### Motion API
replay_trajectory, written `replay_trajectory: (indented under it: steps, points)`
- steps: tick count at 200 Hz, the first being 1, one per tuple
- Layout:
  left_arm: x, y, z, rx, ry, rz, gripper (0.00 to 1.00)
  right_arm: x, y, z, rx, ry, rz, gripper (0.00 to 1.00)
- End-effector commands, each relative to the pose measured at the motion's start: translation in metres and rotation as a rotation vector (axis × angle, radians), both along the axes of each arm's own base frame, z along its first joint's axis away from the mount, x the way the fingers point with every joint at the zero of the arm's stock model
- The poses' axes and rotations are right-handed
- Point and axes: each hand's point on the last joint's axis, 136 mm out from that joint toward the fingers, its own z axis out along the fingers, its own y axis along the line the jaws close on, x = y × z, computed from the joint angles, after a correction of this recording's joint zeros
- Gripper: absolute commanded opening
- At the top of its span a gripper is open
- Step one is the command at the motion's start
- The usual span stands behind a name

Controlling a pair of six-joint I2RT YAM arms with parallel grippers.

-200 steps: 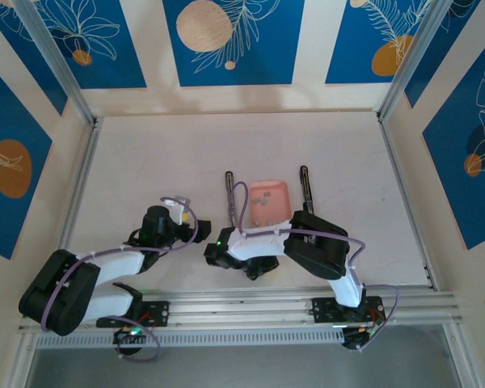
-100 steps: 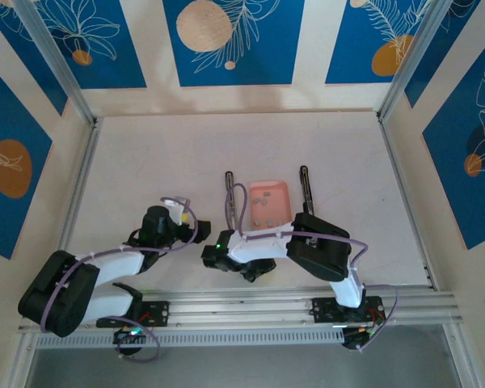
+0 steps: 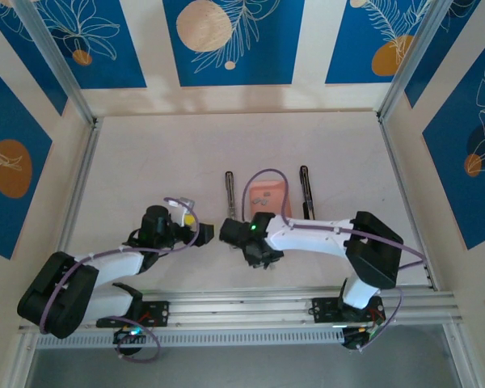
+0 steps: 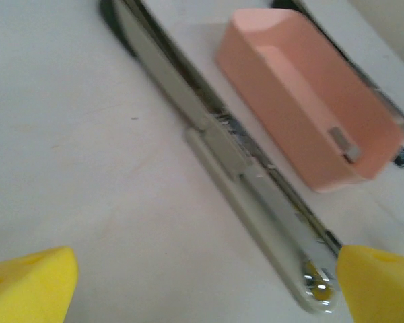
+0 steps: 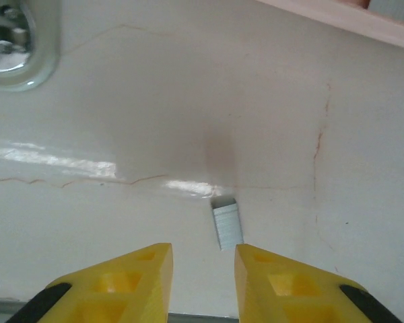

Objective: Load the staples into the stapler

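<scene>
Two stapler halves, one tray, one loose strip at my right gripper.
The silver rail point(image 3: 229, 192) and black bar point(image 3: 306, 192) lie parallel, running near-to-far either side of the pink tray point(image 3: 275, 187). One staple strip point(image 5: 227, 224) lies on the table point(image 3: 162, 153) just ahead of my right gripper point(image 5: 202, 269), which is slightly parted and empty. My left gripper point(image 4: 202, 296) gapes wide, empty, by the rail's near end. There is open room left and beyond.
</scene>
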Motion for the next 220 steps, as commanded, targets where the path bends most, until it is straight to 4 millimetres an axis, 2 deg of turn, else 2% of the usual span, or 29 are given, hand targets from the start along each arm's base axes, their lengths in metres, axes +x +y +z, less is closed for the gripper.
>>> replay_trajectory:
  steps: [1, 50, 114, 220]
  points:
    - [-0.021, -0.024, 0.024, -0.096, -0.056, -0.187, 0.98, -0.007, 0.007, -0.002, 0.106, 0.083, -0.001, 0.32]
    - [-0.041, -0.035, 0.028, -0.142, -0.056, -0.291, 0.98, -0.006, -0.001, -0.009, 0.106, 0.144, -0.042, 0.35]
    - [-0.041, -0.034, 0.023, -0.12, -0.054, -0.282, 0.98, -0.006, -0.011, -0.024, 0.039, 0.21, -0.066, 0.35]
    - [-0.042, -0.034, 0.021, -0.112, -0.051, -0.288, 0.98, -0.008, -0.017, -0.039, 0.05, 0.277, -0.059, 0.33]
